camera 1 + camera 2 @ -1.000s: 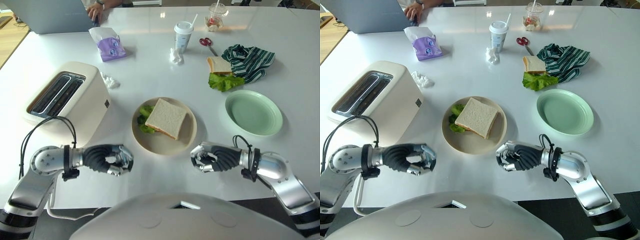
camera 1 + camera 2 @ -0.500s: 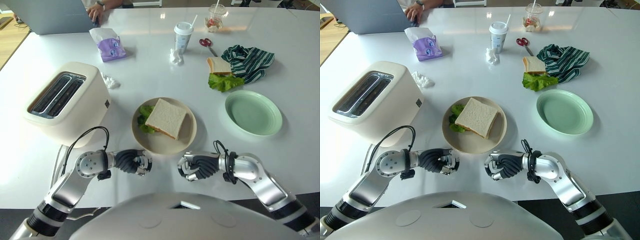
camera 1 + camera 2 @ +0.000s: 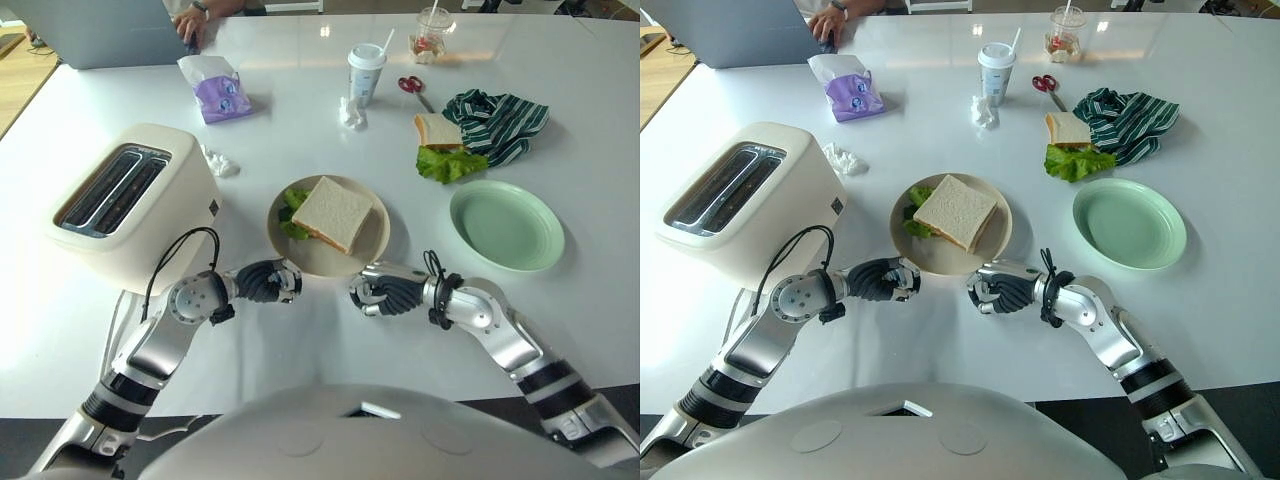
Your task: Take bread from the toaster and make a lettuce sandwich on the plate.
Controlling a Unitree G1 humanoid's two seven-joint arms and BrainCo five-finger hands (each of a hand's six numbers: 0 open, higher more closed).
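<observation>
left hand (image 3: 262,282): fingers curled in, nothing inside the grasp. it sits low over the table (image 3: 300,130), just off the near-left rim of the plate (image 3: 335,262). the fingertips face the rim. contact with the rim cannot be confirmed.

right hand (image 3: 383,291): fingers likewise curled together, holding nothing. it sits just off the near-right rim of the plate, facing the left hand. contact with the rim cannot be confirmed.

plate: tan, round, in the middle of the table, beyond and between the two hands.

sandwich (image 3: 333,213): lies on the plate. the top bread slice is flat and turned at an angle. lettuce (image 3: 292,200) sticks out from under its left edge.

toaster (image 3: 125,205): cream, standing at the left of the table, well apart from the plate, slots facing up. it is beyond the left forearm.

other items:
- green plate (image 3: 506,225), to the right of the tan plate.
- spare slice (image 3: 437,130) lying on a loose leaf (image 3: 450,164), beyond the green plate.
- striped cloth (image 3: 497,118), bunched, touching the right side of the spare slice.
- cup (image 3: 365,72) with lid and straw, at the far centre.
- scissors (image 3: 412,88), just to the right of the cup.
- tissue pack (image 3: 213,88), at the far left.
</observation>
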